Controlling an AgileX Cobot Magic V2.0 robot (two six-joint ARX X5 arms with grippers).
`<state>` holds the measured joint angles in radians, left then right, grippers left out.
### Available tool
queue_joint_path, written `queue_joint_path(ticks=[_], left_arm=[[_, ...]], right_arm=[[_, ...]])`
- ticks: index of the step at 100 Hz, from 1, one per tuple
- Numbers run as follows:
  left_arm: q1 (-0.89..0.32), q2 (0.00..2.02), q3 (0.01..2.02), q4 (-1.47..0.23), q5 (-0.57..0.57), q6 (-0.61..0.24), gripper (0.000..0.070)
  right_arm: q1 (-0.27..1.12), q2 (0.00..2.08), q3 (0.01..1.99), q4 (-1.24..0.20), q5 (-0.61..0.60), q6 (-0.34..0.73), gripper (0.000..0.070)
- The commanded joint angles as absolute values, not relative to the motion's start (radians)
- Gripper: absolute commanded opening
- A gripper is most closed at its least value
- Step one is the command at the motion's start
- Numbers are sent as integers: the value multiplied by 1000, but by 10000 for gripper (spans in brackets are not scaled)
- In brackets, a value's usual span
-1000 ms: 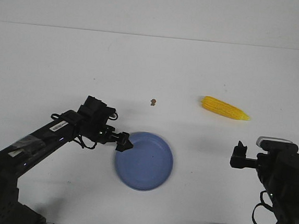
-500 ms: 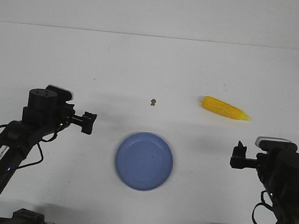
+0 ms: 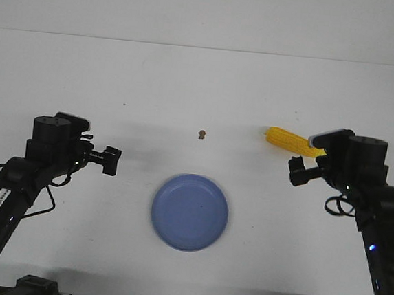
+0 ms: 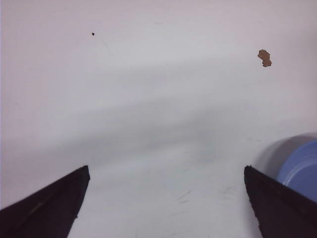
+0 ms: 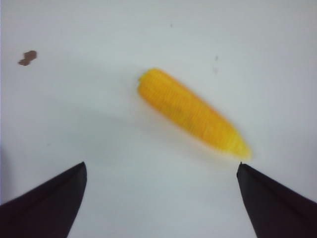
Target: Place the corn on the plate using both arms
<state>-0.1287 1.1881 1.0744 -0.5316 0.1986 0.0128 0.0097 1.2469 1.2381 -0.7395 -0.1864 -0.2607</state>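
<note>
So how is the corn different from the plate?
The corn is yellow, while the plate is blue. The corn is long and tapers to a point; the plate is round and shallow. The corn lies close to the right gripper; the plate sits between both arms, nearer the camera. Both rest on the white table, and nothing is holding either.
</note>
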Motion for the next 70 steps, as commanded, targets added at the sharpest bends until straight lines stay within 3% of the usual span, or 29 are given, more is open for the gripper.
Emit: queue_joint_path(ticks=[1, 25, 43, 70], left_arm=[[-131, 1198, 1087, -529, 200, 14, 638], [-131, 1198, 1087, -529, 200, 10, 638], [-131, 1198, 1087, -529, 200, 7, 638], [-131, 1198, 1087, -529, 200, 7, 638]], right_arm=[[6, 1342, 1319, -742, -191, -344, 637], [-19, 1623, 1504, -773, -299, -449, 637], [-19, 1768, 1570, -811, -299, -496, 637], [-20, 1856, 1571, -732, -295, -529, 637]])
